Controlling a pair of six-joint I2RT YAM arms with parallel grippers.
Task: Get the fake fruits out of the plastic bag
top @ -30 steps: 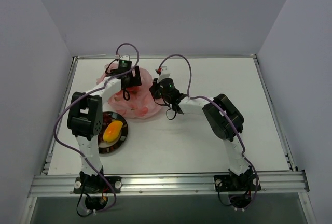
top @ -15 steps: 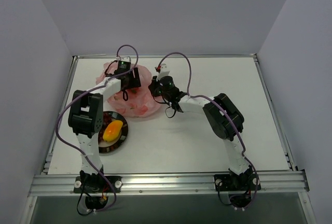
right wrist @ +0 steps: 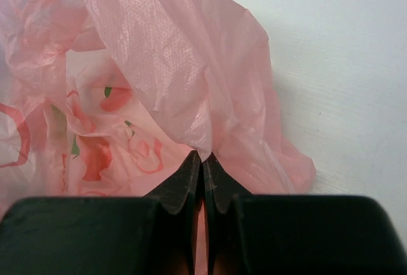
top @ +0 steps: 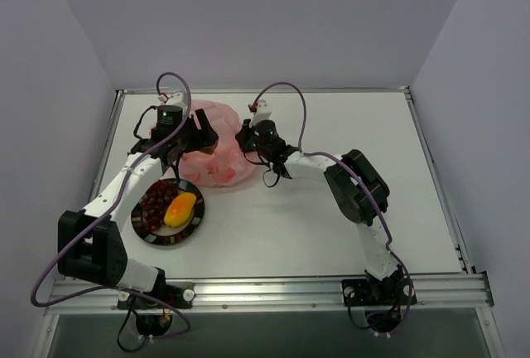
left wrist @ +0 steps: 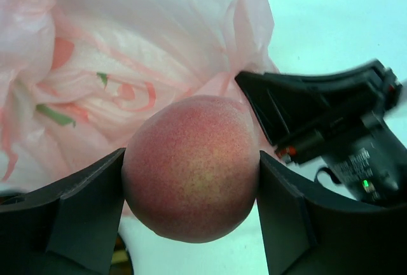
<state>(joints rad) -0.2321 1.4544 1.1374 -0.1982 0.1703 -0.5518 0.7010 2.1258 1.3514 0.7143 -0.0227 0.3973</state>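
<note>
My left gripper (left wrist: 191,156) is shut on the round pink peach (left wrist: 189,189) and holds it just in front of the mouth of the pink plastic bag (left wrist: 121,65). From above, this gripper (top: 199,137) is over the bag's left side. The bag (top: 219,152) lies crumpled at the back of the table. My right gripper (right wrist: 202,158) is shut on a fold of the bag's edge (right wrist: 172,77), at its right side (top: 247,139). The dark red grape bunch (top: 154,201) and the orange-yellow mango (top: 180,207) lie on the black-rimmed plate (top: 165,239).
The plate sits near the front left, just before the bag. The right gripper's black body (left wrist: 318,116) shows close to the right of the peach. White table (top: 331,209) stretches to the right and front; grey walls stand around it.
My left arm has swung down and left, uncovering the grapes on the plate. Its gripper has drawn back from inside the bag with the peach. The right gripper has kept its pinch.
</note>
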